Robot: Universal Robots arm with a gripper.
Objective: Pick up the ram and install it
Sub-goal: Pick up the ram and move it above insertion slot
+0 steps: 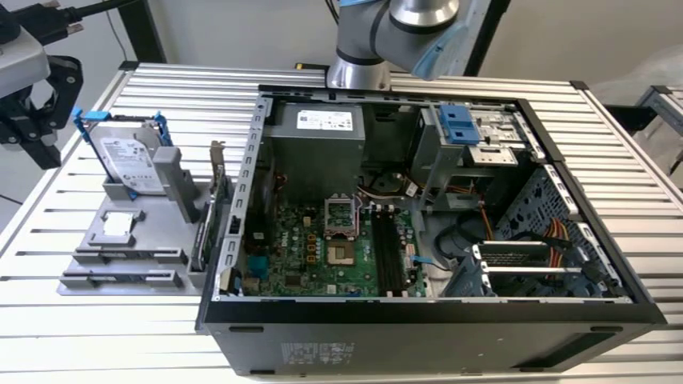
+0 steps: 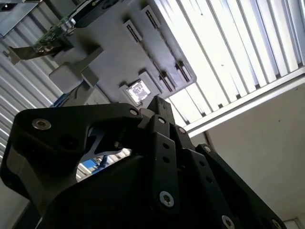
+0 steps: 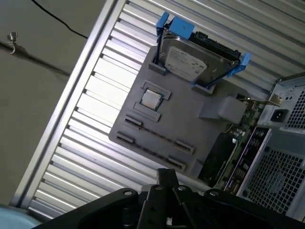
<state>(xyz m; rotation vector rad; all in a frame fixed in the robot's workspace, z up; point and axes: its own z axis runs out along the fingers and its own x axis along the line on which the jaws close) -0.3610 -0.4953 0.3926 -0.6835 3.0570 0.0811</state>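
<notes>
**Operator:** Where is my gripper, and is it holding anything?

**Spotter:** Your gripper (image 3: 167, 176) hangs over the slatted counter (image 1: 107, 336), on the far side of the grey holder (image 1: 139, 232) from the computer case (image 1: 427, 320), at the exterior view's left. In both wrist views its fingertips sit together in one narrow tip; you have nothing clamped between them.

**Operator:** And the ram?

**Spotter:** I can't pick the ram out for you with any certainty. Inside the case, long dark slots (image 1: 385, 256) run along the green board (image 1: 309, 256), just to the exterior view's right of the square socket (image 1: 339, 216); whether a strip stands in one of them, I cannot tell.

**Operator:** What lies outside the case?

**Spotter:** Your holder lies flat on the counter, just beside the case panel that carries the power socket (image 3: 279, 114). A silver hard drive (image 1: 128, 160) in blue rails stands tilted on the holder's end nearer the arm's base (image 1: 357, 72); a small square chip (image 1: 120, 226) lies flat in a recess of the holder. A card with a black cover (image 3: 220, 151) stands on edge between the holder and the case; the arm's base rises just behind the case.
</notes>
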